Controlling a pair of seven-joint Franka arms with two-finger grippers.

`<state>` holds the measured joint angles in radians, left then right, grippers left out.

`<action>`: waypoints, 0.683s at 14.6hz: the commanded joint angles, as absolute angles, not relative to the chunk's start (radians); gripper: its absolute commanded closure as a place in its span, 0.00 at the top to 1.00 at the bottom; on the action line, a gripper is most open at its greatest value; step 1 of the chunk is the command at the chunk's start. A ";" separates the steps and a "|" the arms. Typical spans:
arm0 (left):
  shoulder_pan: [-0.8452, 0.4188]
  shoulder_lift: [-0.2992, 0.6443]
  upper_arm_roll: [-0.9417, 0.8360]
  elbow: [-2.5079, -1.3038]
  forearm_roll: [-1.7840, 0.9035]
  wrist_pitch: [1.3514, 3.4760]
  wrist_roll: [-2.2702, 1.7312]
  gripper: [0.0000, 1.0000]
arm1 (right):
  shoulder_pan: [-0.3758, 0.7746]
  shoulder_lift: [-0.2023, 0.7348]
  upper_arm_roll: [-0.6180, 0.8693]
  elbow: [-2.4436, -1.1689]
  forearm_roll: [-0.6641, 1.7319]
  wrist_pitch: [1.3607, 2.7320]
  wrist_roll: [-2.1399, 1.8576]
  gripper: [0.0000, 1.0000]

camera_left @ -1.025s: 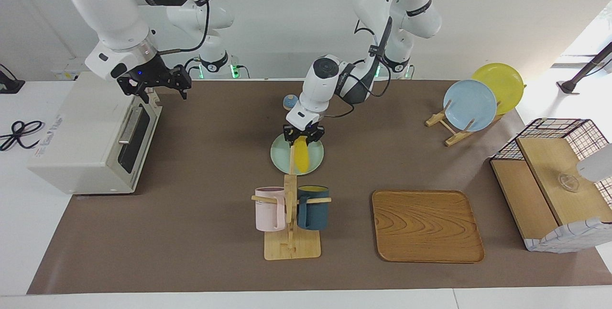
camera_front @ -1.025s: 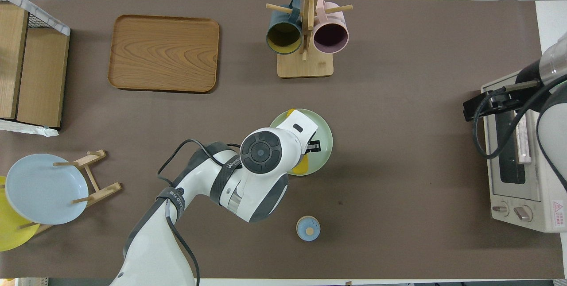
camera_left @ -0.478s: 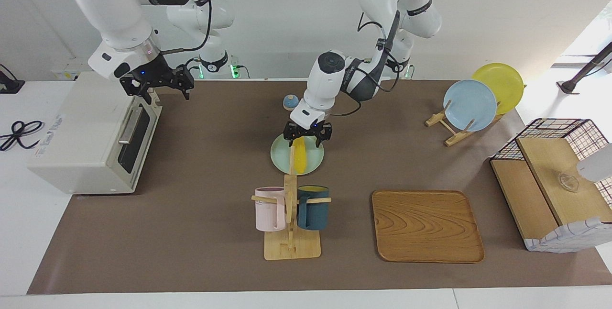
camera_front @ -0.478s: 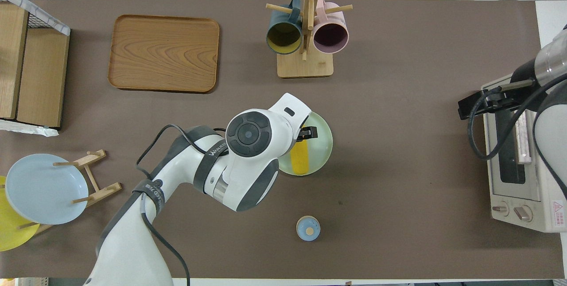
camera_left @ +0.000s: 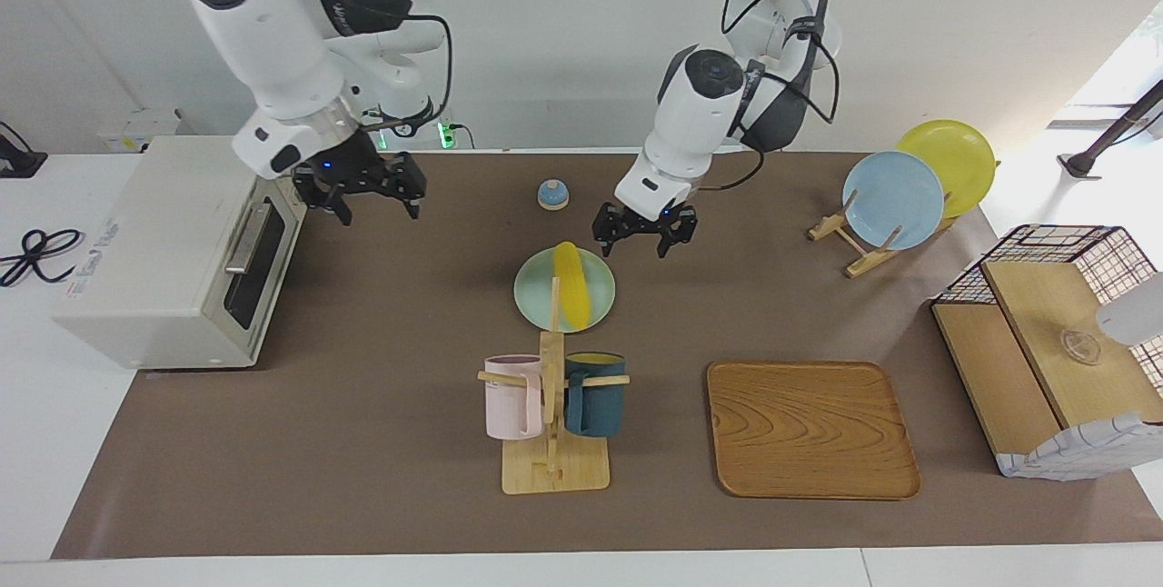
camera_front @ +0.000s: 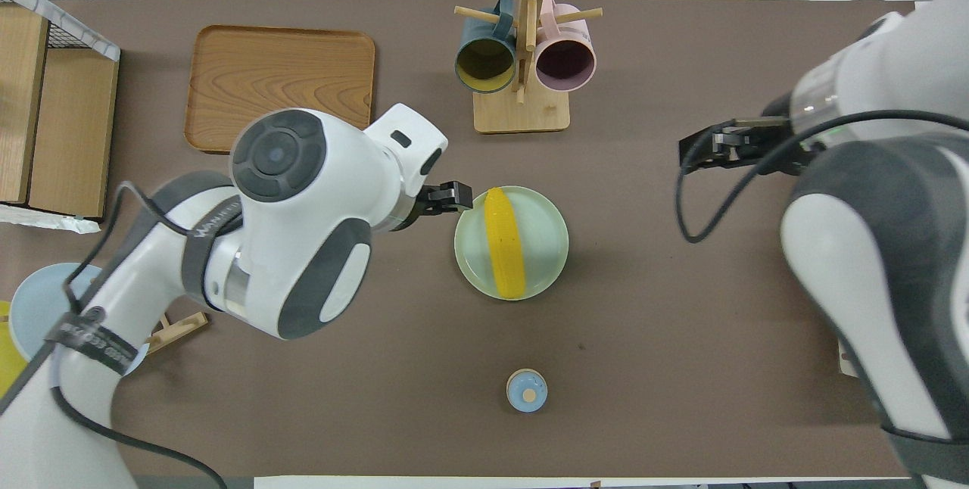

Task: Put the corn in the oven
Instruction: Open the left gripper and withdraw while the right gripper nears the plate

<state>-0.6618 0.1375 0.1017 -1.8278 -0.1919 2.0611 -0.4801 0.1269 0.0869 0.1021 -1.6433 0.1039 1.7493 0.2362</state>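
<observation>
Both pincers lifted off, corn left on its plate, oven not yet open

The oven [camera_left: 173,251] sits shut at the right arm's end of the desk [camera_left: 382,442]; the right pincer [camera_left: 359,192], a second ago at the oven's door, now hangs released and empty over the desk just beside the oven, and the left pincer [camera_left: 645,233], a second ago clamped on the corn [camera_left: 572,289], has let go and risen off toward the left arm's end, so the corn lies free on the green plate [camera_left: 531,296], well apart from the oven; I judge the transfer is barely begun
</observation>
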 commanded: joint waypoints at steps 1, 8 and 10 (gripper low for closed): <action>-0.537 0.092 0.095 -1.805 -0.173 1.941 -0.352 1.00 | 0.221 0.155 0.098 -1.651 0.115 1.854 0.348 1.00; -0.290 0.012 0.095 -1.805 -0.052 1.827 -0.071 1.00 | 0.235 0.173 0.098 -1.683 -0.105 1.829 0.298 1.00; -0.255 -0.009 0.095 -1.802 -0.051 1.798 -0.060 1.00 | 0.223 0.157 0.097 -1.684 -0.202 1.739 0.295 1.00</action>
<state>-0.2838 0.0225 0.1077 -1.8036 -0.0770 1.8422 -0.0766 0.2399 0.1932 0.0930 -1.6632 -0.1266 1.8031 0.3205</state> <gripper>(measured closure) 0.000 0.000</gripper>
